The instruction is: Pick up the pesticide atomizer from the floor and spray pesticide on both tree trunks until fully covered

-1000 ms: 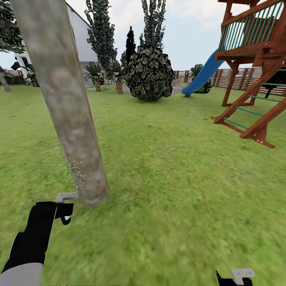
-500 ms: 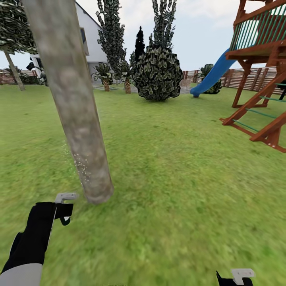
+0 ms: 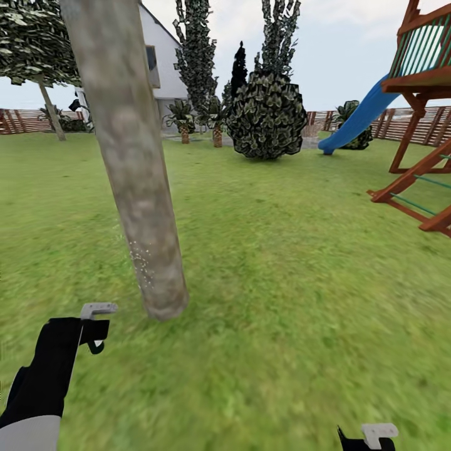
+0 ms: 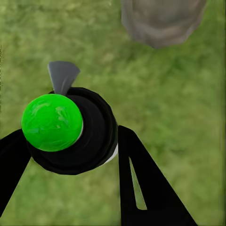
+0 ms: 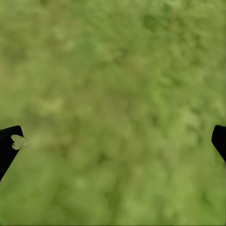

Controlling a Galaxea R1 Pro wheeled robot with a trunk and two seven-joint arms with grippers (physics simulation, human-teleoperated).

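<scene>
- The pesticide atomizer (image 4: 70,129), a black body with a bright green round cap and a grey nozzle tab, is sitting clamped between the two black fingers (image 4: 141,183) of the left gripper (image 4: 70,155); its nozzle is pointing toward the base of the tree trunk (image 4: 162,21).
- In the head view the left gripper (image 3: 94,326) is hanging low over the lawn (image 3: 282,282), just beside the foot of the thick grey-beige tree trunk (image 3: 134,175), with the gripper's own grey piece (image 3: 97,309) sticking out toward it.
- A patch of pesticide (image 3: 141,266), fine white specks, is showing on the lower part of the trunk's near side; the rest of the bark is looking bare, though the render is soft.
- The right gripper (image 5: 113,136) is hanging over plain grass with its fingers spread wide and nothing between them.
- Farther off, a round dark bush (image 3: 269,116), a white house (image 3: 160,62), a blue slide (image 3: 357,119) on a wooden play frame (image 3: 426,125) and a slatted fence (image 3: 25,120) are ringing the lawn.
</scene>
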